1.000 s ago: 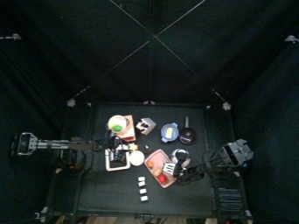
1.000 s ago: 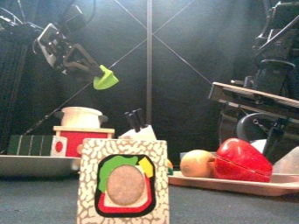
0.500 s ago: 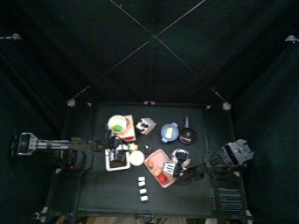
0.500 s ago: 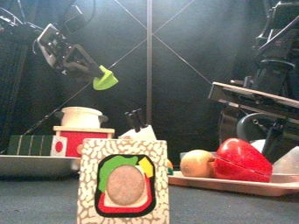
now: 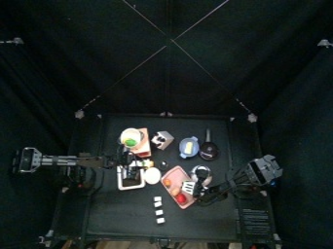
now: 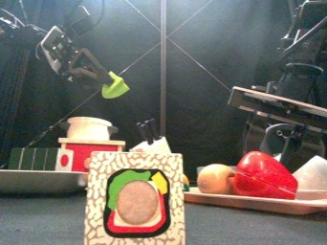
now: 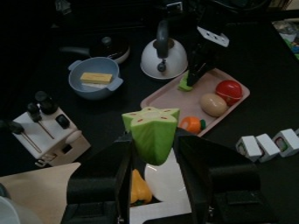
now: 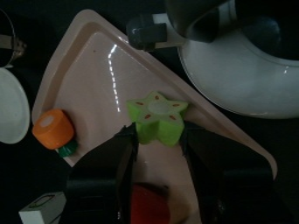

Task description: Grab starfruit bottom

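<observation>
The starfruit [image 8: 160, 117], a small yellow-green star-shaped piece, lies on the pink tray [image 8: 93, 79] next to the white kettle [image 8: 239, 66]. My right gripper [image 8: 158, 145] has closed on it, one jaw to either side. My left gripper [image 7: 149, 150] is shut on a second green star-ended piece [image 7: 149, 129]. It holds that piece high above the table at the left in the front view [image 6: 115, 88].
The pink tray [image 6: 255, 202] also holds a red pepper [image 6: 266, 175], a round tan fruit [image 6: 217, 177] and a carrot [image 8: 52, 129]. A sandwich-picture box [image 6: 134, 199] stands in front. A blue bowl [image 7: 96, 77] and a kettle [image 7: 162, 57] stand beyond.
The right gripper has closed slightly over the pink tray. The left gripper holds its green piece still.
</observation>
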